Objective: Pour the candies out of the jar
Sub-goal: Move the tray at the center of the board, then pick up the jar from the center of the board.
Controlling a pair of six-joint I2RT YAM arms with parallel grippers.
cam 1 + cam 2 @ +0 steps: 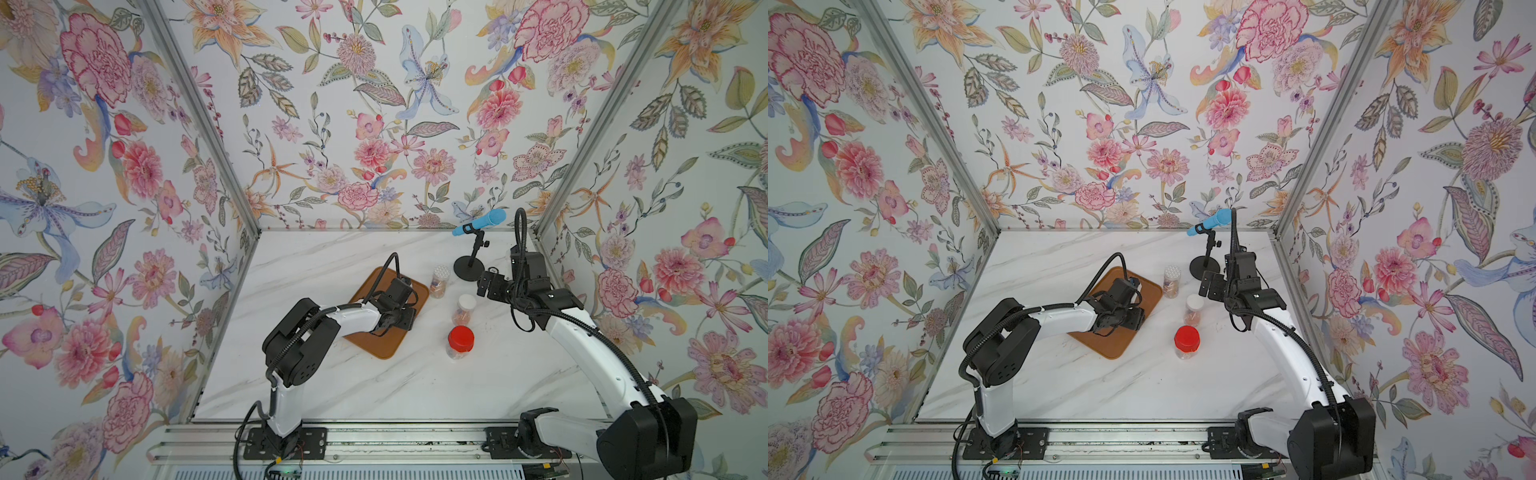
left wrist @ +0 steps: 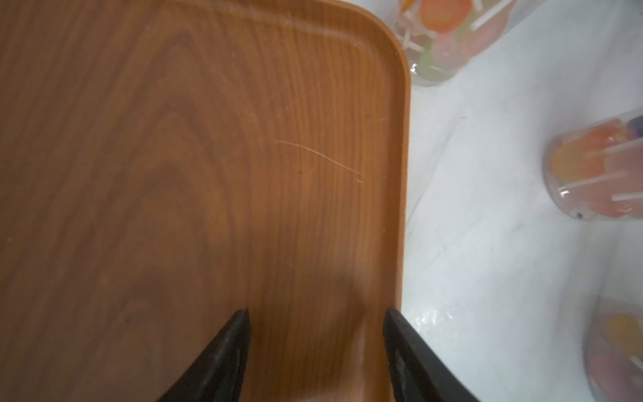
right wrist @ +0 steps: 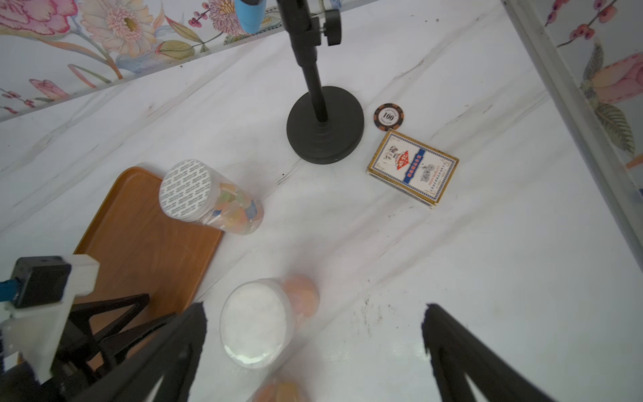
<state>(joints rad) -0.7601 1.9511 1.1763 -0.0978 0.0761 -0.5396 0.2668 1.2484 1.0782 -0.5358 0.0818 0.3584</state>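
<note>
Shows wood grain, semi-matt with fine pale scratches, on the orange-brown rounded tray [image 2: 208, 139]. Looks like clear glossy plastic on the cylindrical jar [image 3: 186, 189], sealed with printed foil-like film. Smooth red plastic for another jar's screw lid [image 1: 461, 337]. White marble-look tabletop [image 3: 487, 278], smooth, softly shiny. Matt black on the round microphone-stand base [image 3: 325, 139]. Printed card for the blue-and-gold box [image 3: 412, 167].

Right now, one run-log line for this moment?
left gripper open over tray | right gripper open near white-lid jar | foil-sealed jar, red-lid jar closed | candies inside jars
</note>
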